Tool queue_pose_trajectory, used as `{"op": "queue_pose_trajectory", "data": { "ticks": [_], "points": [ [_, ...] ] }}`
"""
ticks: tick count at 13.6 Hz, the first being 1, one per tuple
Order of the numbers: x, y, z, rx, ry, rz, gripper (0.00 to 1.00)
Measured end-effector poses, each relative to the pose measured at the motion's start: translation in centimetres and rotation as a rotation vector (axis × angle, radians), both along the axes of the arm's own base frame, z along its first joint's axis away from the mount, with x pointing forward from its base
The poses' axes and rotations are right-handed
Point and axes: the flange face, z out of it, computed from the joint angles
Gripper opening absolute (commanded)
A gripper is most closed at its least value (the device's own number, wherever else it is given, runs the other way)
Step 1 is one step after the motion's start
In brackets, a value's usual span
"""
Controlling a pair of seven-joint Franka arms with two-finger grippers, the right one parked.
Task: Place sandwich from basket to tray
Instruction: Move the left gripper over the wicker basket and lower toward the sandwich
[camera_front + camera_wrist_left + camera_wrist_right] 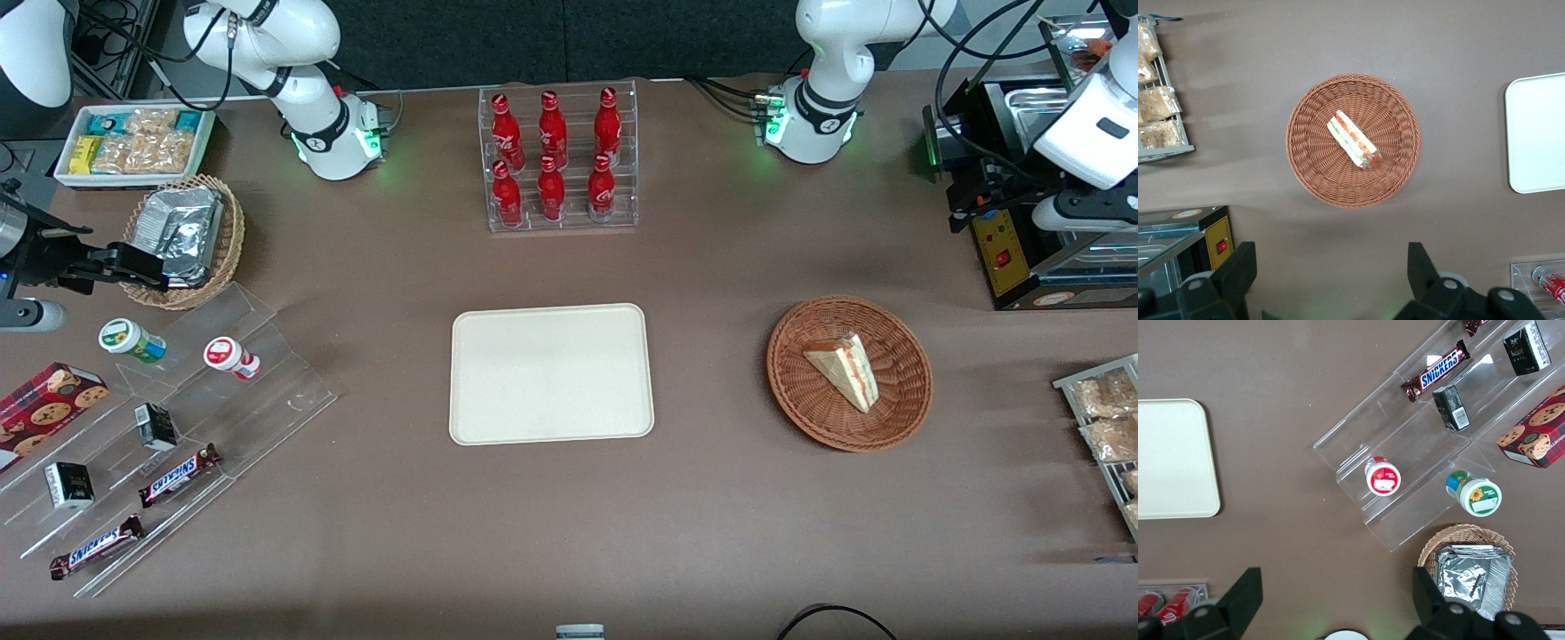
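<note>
the tray (551, 373) lies bare on the table (551, 533), well apart from the basket (907, 391), on the side away from the working arm. the sandwich (846, 371) rests on its side in the basket, untouched. the tool (1331, 277) hovers high off to the side of it, fingers (1238, 270) spread wide. risks: soft bread crushes under a firm grip; the wedge may pivot or slip; fingers may snag wicker

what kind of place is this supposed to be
Probably a mock snack counter or shop set up in a robot lab. A clear rack of red soda bottles, chocolate bars on clear steps, and a sandwich in a basket beside a tray suggest it. The open gripper hangs off to the side of the basket.
</note>
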Motion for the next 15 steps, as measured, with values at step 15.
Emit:
{"op": "queue_pose_trajectory", "data": {
  "ticks": [15],
  "points": [
    [4.8, 0.6, -13.8, 0.013, 0.201, 0.344, 1.0]
  ]
}}
